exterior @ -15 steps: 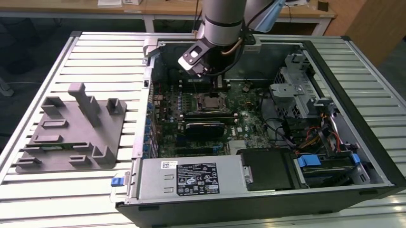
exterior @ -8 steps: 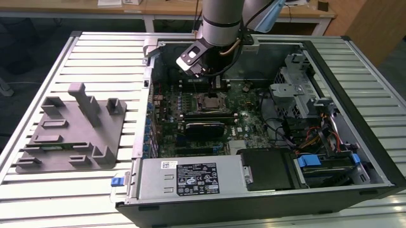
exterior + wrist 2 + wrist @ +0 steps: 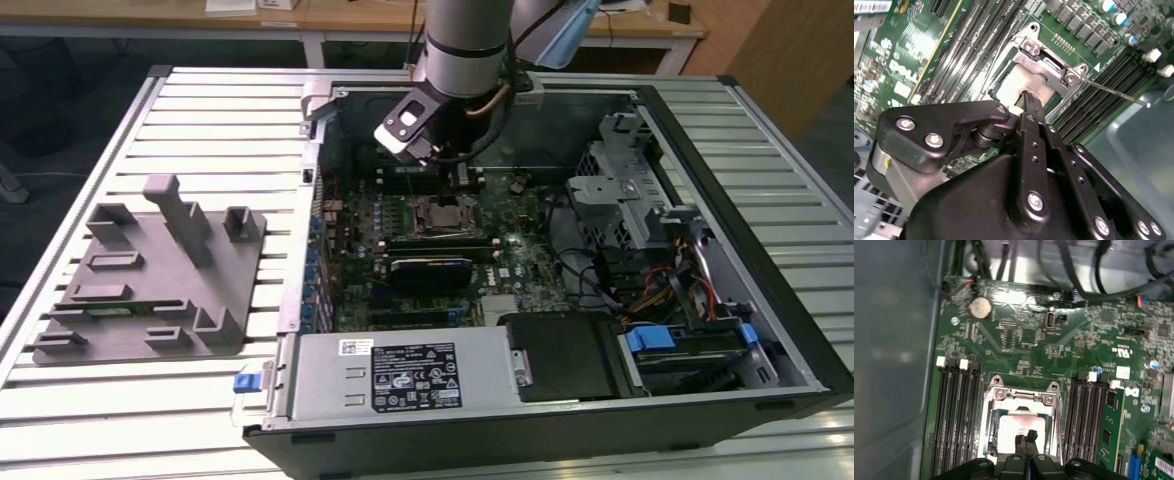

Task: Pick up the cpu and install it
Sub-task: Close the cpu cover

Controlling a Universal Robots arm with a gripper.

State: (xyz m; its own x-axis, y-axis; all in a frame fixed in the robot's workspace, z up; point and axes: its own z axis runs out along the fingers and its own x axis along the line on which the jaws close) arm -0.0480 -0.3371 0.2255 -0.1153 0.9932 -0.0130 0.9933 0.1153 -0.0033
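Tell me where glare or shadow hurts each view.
First wrist view: glare washes the top of the cpu pinkish-white. Second wrist view: that same top blows out white, while the gripper sits dark in front of it. Exterior view: the computer case is dim inside against the bright slatted table.

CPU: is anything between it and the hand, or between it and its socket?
Nothing visible. The hand, tips closed, sits right at the silver top of the CPU. The CPU lies in the socket, inside the bracket, which frames it rather than covering it there.
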